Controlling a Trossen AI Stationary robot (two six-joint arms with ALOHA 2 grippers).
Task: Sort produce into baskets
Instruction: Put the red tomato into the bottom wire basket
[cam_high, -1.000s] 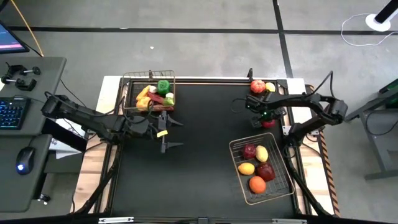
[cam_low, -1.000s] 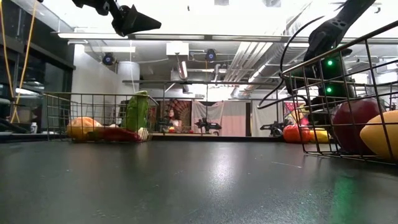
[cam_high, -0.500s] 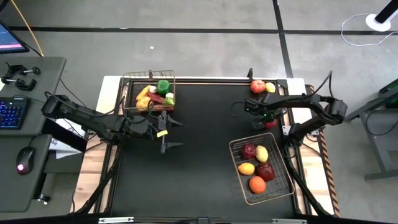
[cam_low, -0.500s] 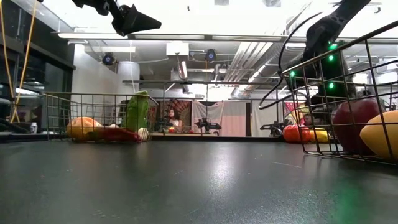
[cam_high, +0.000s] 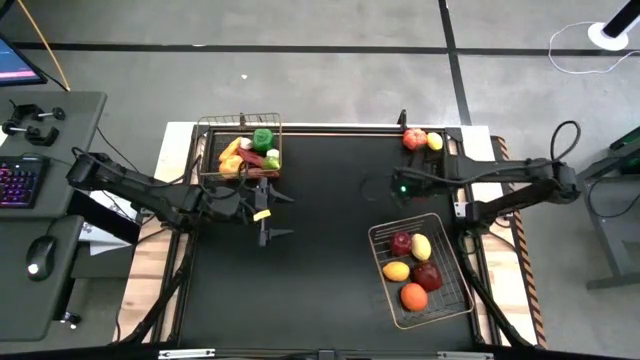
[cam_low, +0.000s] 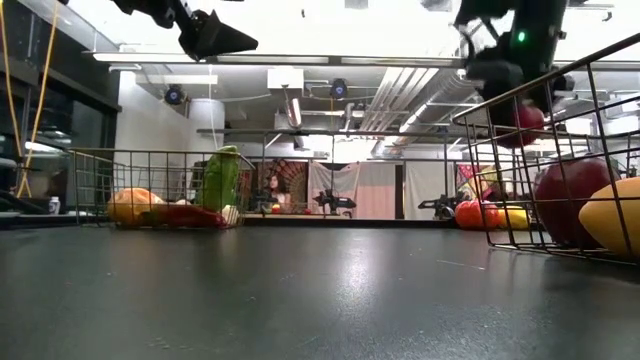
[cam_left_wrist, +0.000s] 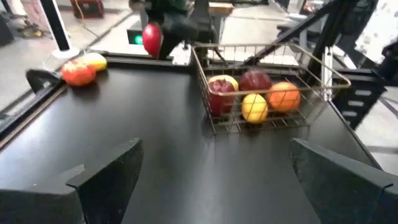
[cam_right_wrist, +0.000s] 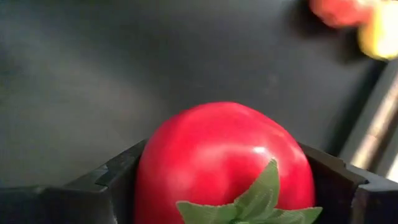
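My right gripper (cam_low: 520, 105) hangs well above the table's right half, shut on a red fruit with a green leaf top (cam_right_wrist: 224, 162); the low view shows the red fruit (cam_low: 522, 122) in the air above the larger silvery basket (cam_high: 378, 232). That basket holds several fruits, among them a dark-red one (cam_high: 402, 242) and a lemon (cam_high: 421, 246). The smaller coppery basket (cam_high: 240, 121) at the far left holds vegetables. My left gripper (cam_high: 274, 215) waits open in front of the coppery basket, nothing between its fingers. My right gripper pinches the red fruit by two opposite sides (cam_right_wrist: 146, 177) between its two fingers (cam_right_wrist: 112, 183). The fingers come steeply from above, pointing down. The fruit is lifted clear of the table, its leafy top (cam_right_wrist: 261, 199) turned toward the wrist.
A red fruit (cam_high: 414, 139) and a yellow one (cam_high: 434, 141) lie loose at the table's far right corner. The black table top (cam_high: 320, 260) between the two baskets is bare. A desk with keyboard and mouse stands off the table's left side.
My right gripper has taken the red fruit off the table near the far side of the larger basket and risen high with it, swinging a little toward the table's left and tipping more steeply downward. The fruit now hangs clear of the table.
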